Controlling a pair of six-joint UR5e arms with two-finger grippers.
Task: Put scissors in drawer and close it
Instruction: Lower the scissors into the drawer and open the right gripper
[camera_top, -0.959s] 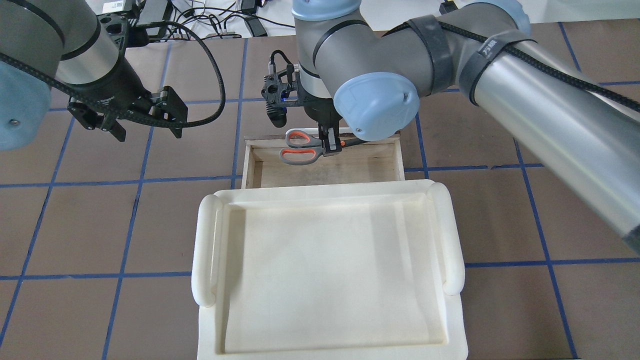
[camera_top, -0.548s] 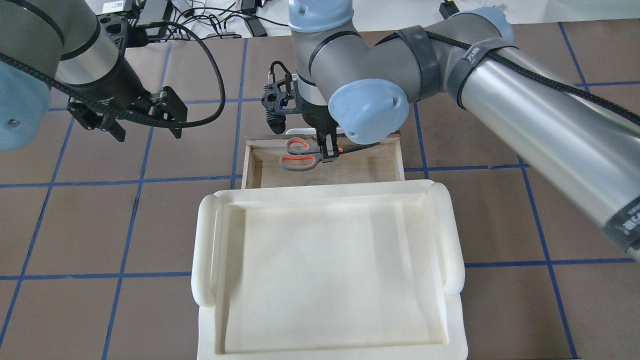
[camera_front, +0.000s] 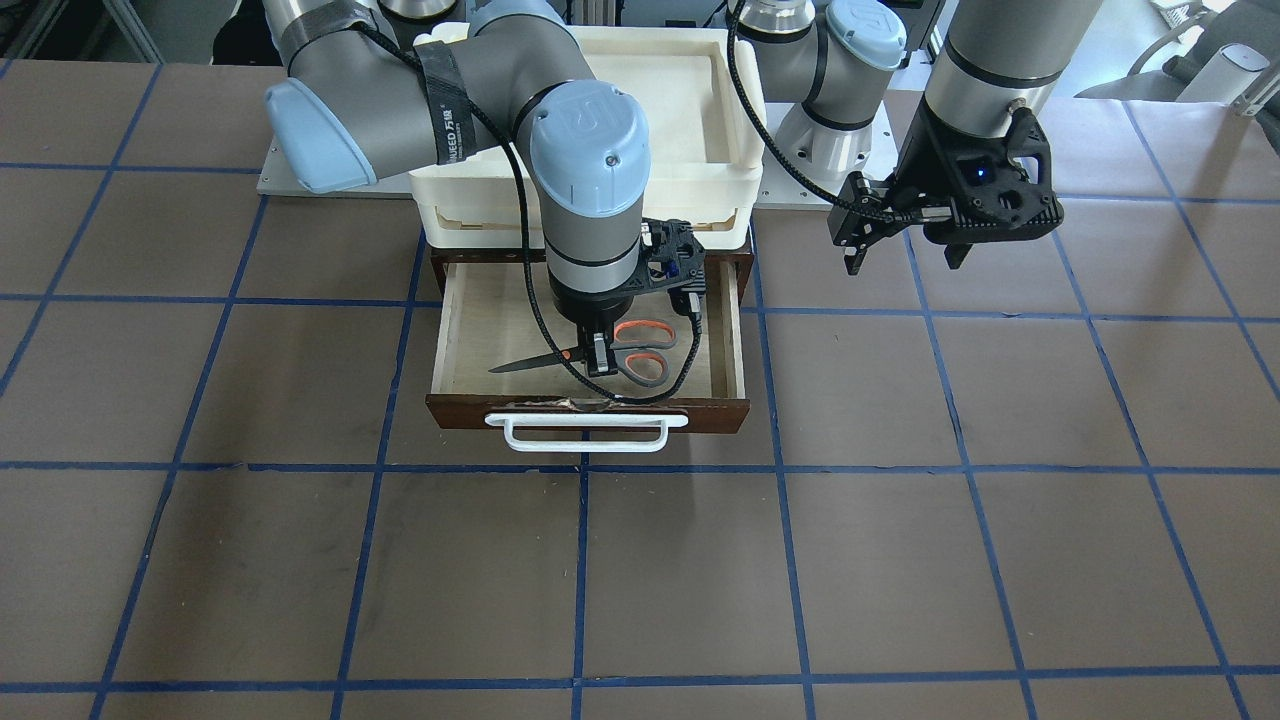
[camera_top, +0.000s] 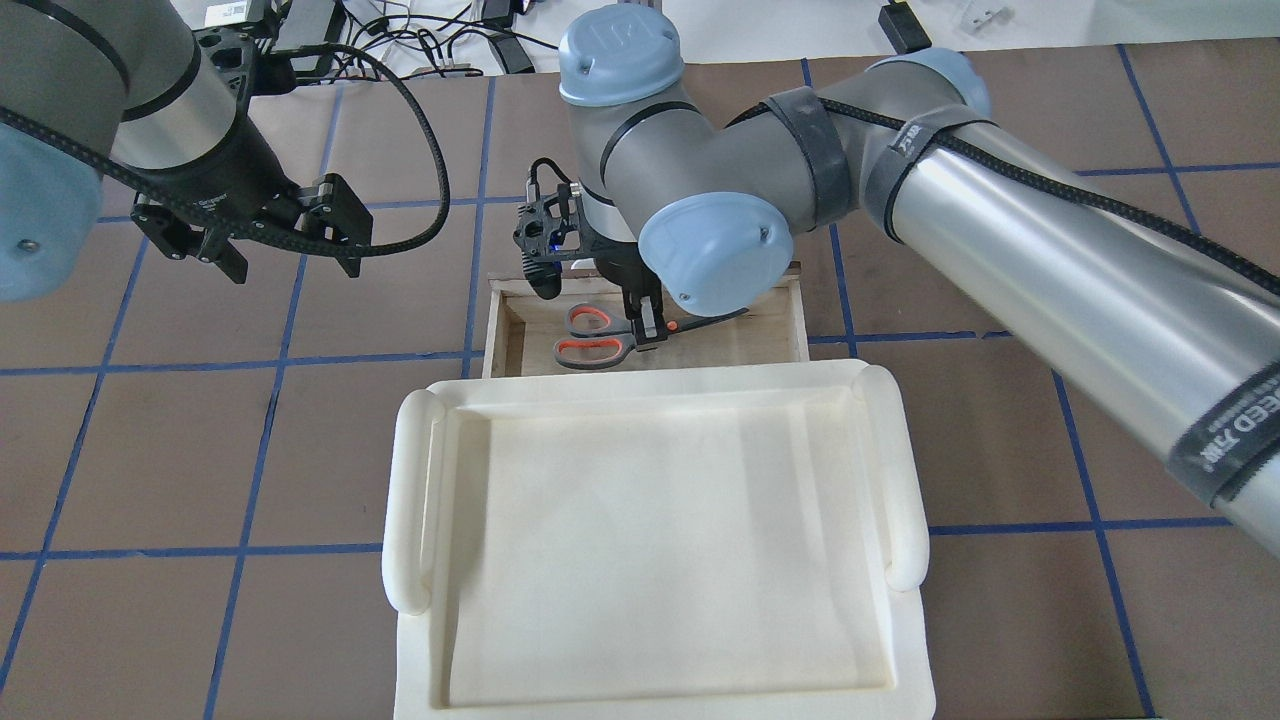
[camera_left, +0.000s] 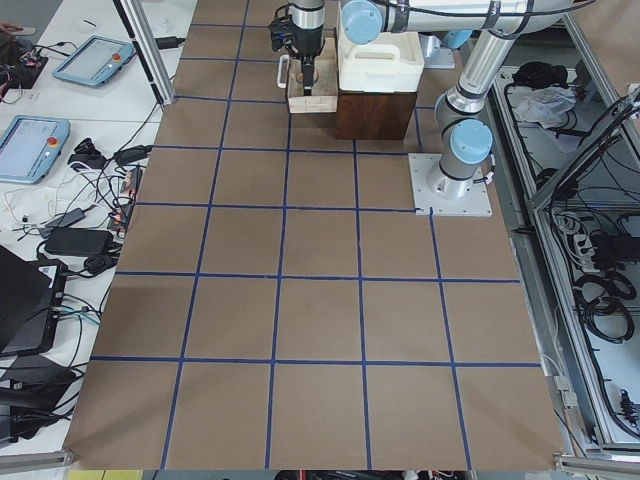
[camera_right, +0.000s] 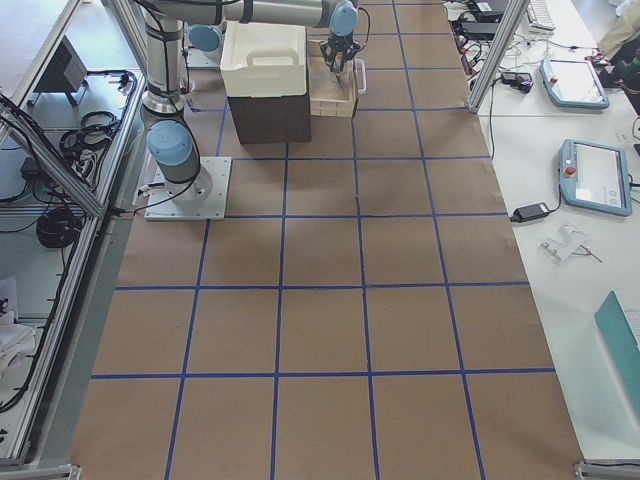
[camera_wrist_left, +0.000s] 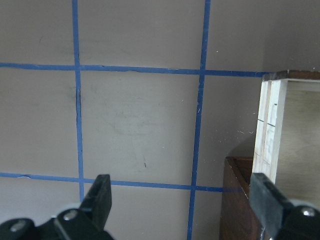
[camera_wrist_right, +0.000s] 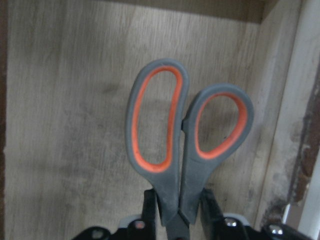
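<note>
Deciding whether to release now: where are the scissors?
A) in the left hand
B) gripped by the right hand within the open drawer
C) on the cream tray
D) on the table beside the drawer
B: the right hand is shut on the scissors inside the open drawer; the left hand is open and empty.

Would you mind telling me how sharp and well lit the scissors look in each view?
Right wrist view: the scissors fill the frame, slightly soft, in dim light. Front-facing view: evenly lit, sharp. Side views: the drawer is too small for detail.
</note>
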